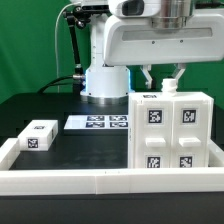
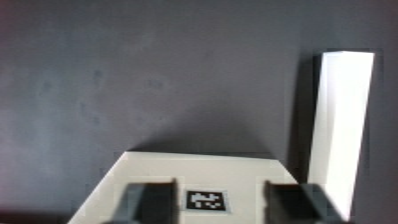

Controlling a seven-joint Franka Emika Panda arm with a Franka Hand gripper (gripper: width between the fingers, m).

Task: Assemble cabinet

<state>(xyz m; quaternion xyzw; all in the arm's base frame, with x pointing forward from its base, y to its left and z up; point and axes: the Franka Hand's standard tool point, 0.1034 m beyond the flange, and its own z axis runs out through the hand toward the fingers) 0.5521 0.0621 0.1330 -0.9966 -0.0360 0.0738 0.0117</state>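
Observation:
The cabinet (image 1: 171,132) is a large white box with two tall tagged fronts, standing at the exterior view's right. My gripper (image 1: 160,84) hangs right above its top, fingers spread. In the wrist view the cabinet's top face (image 2: 169,168) carries a tag between my two dark fingers (image 2: 139,203), which stand apart with nothing pinched between them. My gripper (image 2: 210,205) is open.
A small white tagged part (image 1: 38,135) lies at the exterior view's left. The marker board (image 1: 96,122) lies flat near the robot base. A long white border rail (image 1: 110,178) runs along the front and a side rail shows in the wrist view (image 2: 338,120).

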